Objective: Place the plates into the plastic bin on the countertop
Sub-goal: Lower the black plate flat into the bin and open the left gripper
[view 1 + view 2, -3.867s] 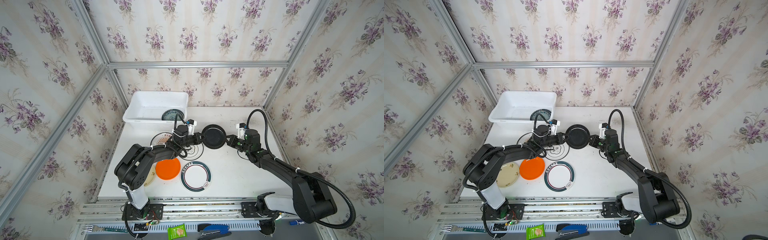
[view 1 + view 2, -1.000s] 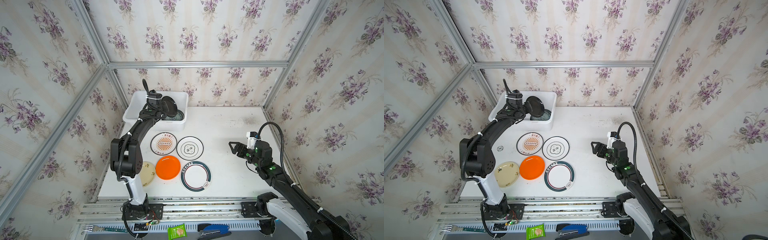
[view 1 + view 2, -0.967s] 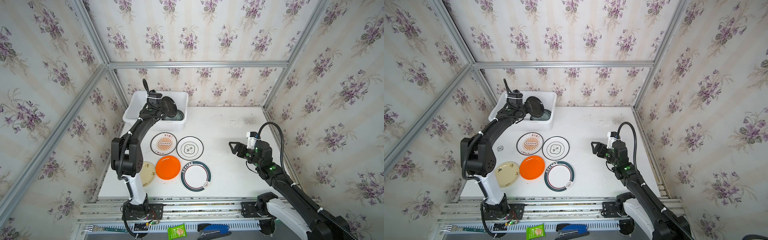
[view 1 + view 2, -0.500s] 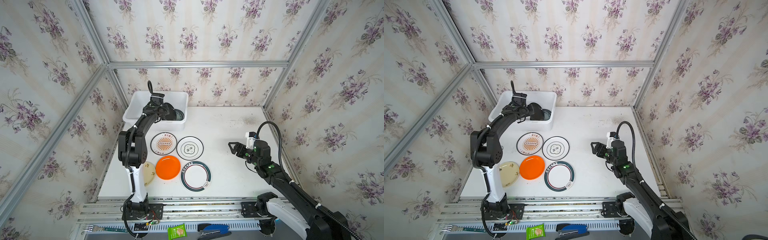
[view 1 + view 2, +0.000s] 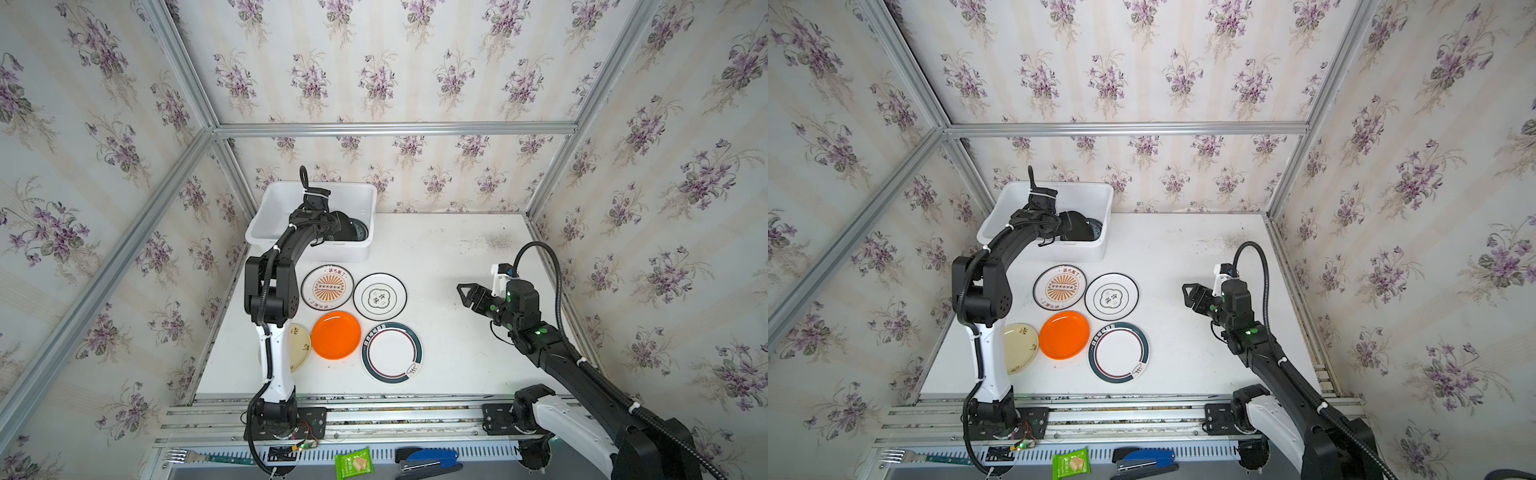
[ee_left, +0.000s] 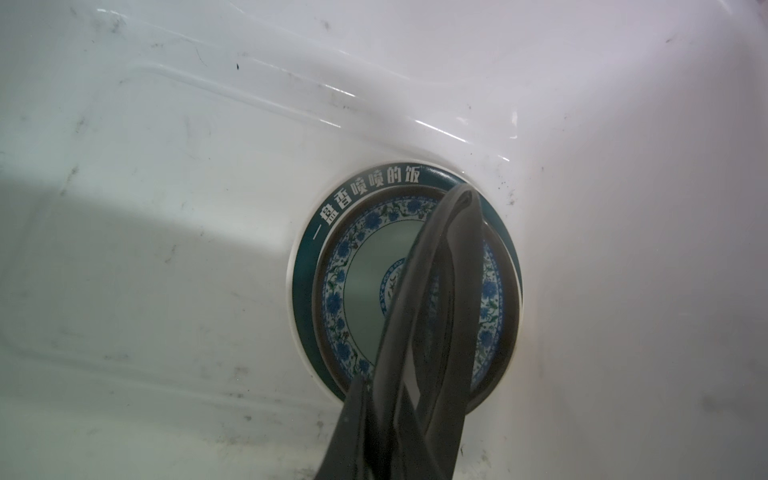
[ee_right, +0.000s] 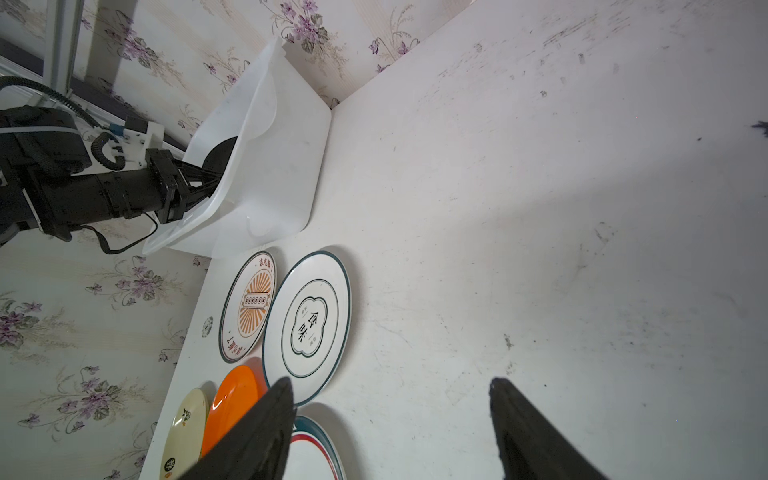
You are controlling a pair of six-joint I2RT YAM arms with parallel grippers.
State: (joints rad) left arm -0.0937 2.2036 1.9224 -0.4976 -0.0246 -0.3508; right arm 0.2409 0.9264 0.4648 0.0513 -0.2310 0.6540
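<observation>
The white plastic bin (image 5: 270, 216) (image 5: 1000, 216) stands at the countertop's back left. My left gripper (image 5: 328, 226) (image 6: 384, 399) reaches into it, shut on a black plate (image 5: 345, 226) (image 6: 457, 291) held on edge. Below it a blue patterned plate (image 6: 357, 291) lies on a teal-banded plate (image 6: 303, 266) on the bin floor. On the countertop (image 5: 449, 249) lie a sunburst plate (image 5: 328, 287), an emblem plate (image 5: 379, 296), an orange plate (image 5: 336, 335), a teal-banded plate (image 5: 392, 352) and a cream plate (image 5: 300, 347) partly behind the left arm. My right gripper (image 5: 467, 291) (image 7: 390, 384) hovers open and empty at the right.
The left arm's upright link (image 5: 274, 353) stands beside the cream plate. Aluminium rails (image 5: 374, 409) edge the front, with a fork, a green packet and a stapler below them. Papered walls close in the back and both sides.
My left gripper has carried the black plate across into the bin, over the plates lying there. The right arm has moved a little and opened.
</observation>
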